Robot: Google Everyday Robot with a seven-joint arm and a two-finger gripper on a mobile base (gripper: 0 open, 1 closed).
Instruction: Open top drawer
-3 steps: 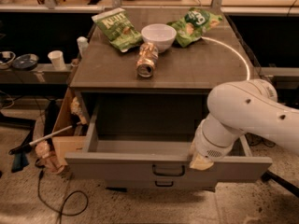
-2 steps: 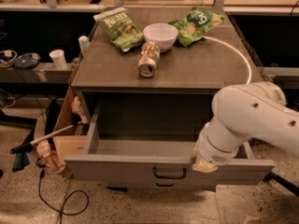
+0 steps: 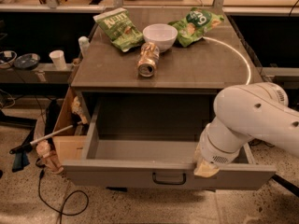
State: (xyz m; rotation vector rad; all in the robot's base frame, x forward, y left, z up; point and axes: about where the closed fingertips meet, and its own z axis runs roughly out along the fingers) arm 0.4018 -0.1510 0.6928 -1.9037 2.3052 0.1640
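Observation:
The top drawer (image 3: 117,174) is a wide grey metal drawer, pulled far out of the cabinet, and the part of its inside that shows is empty. Its small dark loop handle (image 3: 169,178) sits at the centre of the front panel. My white arm reaches in from the right. My gripper (image 3: 206,168) is at the drawer's front top edge, just right of the handle, mostly hidden behind the arm's wrist. The lower drawers are hidden under the open one.
On the cabinet top (image 3: 201,69) lie two green chip bags (image 3: 117,28) (image 3: 197,23), a white bowl (image 3: 160,34) and a tipped can (image 3: 147,59). A cardboard box (image 3: 65,146), a cable (image 3: 60,204) and a side shelf with a cup (image 3: 58,59) are at the left.
The drawer front has come a little further out toward the camera, and my arm and gripper have moved with it.

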